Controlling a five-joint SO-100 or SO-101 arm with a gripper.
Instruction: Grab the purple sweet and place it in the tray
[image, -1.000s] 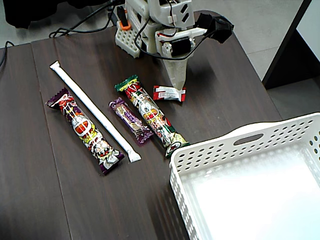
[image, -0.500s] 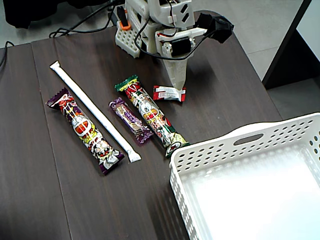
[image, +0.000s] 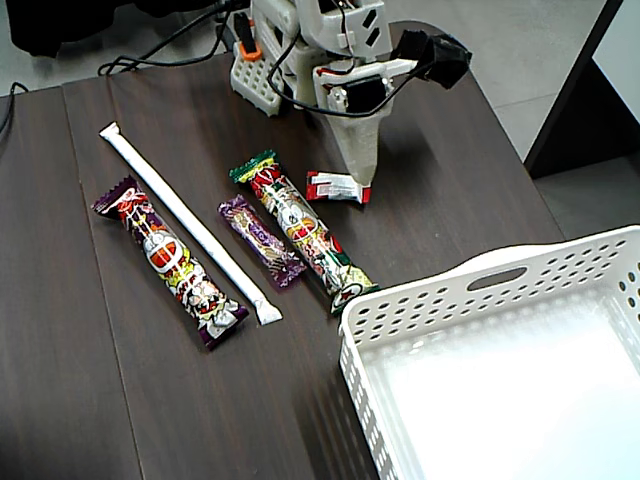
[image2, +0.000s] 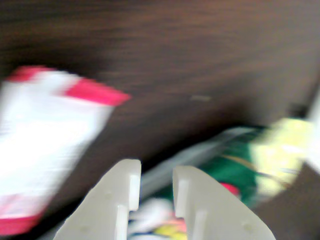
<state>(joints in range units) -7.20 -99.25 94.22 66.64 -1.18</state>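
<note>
Fingers (image2: 116, 200) narrowly parted; purple sweet (image: 262, 241) well apart.

bright even light, tray (image: 480, 280) glare, wrist view blurred

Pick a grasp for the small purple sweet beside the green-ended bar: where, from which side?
Take the purple sweet mid-length from straight above, pincer closing across its narrow width. It lies flat and diagonal, with slim gaps to the white stick and green-ended bar on either side.
</note>
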